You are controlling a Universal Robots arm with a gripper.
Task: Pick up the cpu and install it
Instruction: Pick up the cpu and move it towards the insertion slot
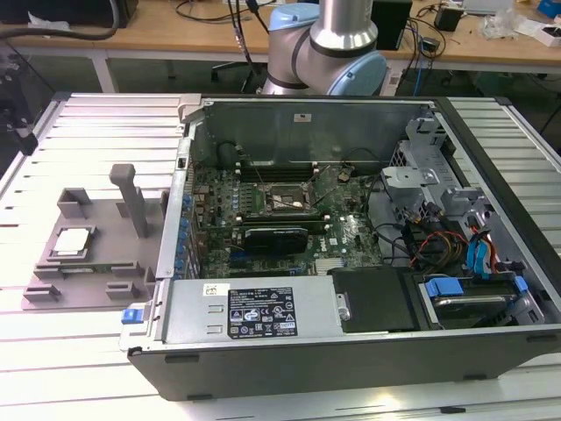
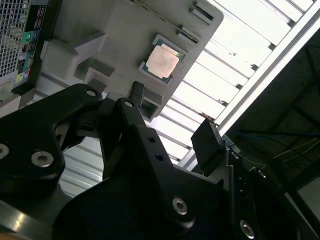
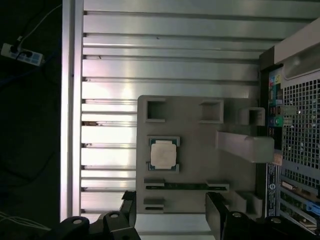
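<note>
A grey plastic tray [image 1: 105,237] lay flat on the slatted metal table [image 1: 105,123], near the table edge at the exterior view's left and just beside the side wall of an open computer case [image 1: 289,368]. The cpu [image 1: 72,243] sat flat in a square pocket of that tray, shiny top up, on the half of the tray away from the case. A thick post [image 1: 131,202] stood up from the tray between the cpu and the case.

The case lay on its side with its cover off. Inside it were a green circuit board [image 1: 351,232] with a black square socket [image 1: 282,200] near its middle, a metal power box [image 1: 254,309] along the near wall, and a tangle of cables [image 1: 429,246] toward the exterior view's right.

My arm [image 1: 333,44] rose from behind the far wall of the case. My gripper [image 3: 172,215] hung above the tray, its black fingers [image 3: 217,215] partly open with nothing between them, touching neither the tray nor the cpu.

The exterior view took in the case's insides and the socket. The first wrist view looked straight down on the tray [image 3: 200,150], the cpu [image 3: 163,154] and the post [image 3: 245,145]. The second wrist view looked slantwise past my gripper [image 2: 172,115] to the cpu [image 2: 162,62] in its pocket on the tray [image 2: 115,35].
</note>
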